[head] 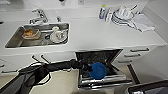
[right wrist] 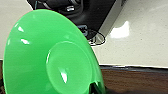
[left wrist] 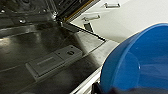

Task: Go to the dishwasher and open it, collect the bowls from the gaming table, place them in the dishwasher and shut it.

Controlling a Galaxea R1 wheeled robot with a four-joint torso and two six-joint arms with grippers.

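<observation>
Blue plastic is what you see first: the blue bowl (head: 98, 70) hangs at the end of your left arm, right over the dropped door (head: 105, 79) of the dishwasher (head: 96, 58), which stands open under the white tabletop (head: 100, 32). Your left hand (head: 88, 68) is pinching that bowl by its rim. In the left wrist view the blue bowl (left wrist: 140, 62) sits large beside the door's grey inner face, where you can make out the detergent compartment (left wrist: 53, 61), and the dark inside lies beyond it.

Your right hand is pinching the green bowl (right wrist: 50, 57); in the right wrist view it is tilted, showing you its inside, with pale floor and a dark wood strip behind it. You cannot see where it sits relative to the dishwasher.

On the tabletop, the sink (head: 37, 35) holds dishes, and white crockery (head: 122, 15) is stacked near a bottle (head: 102, 11) at the back
</observation>
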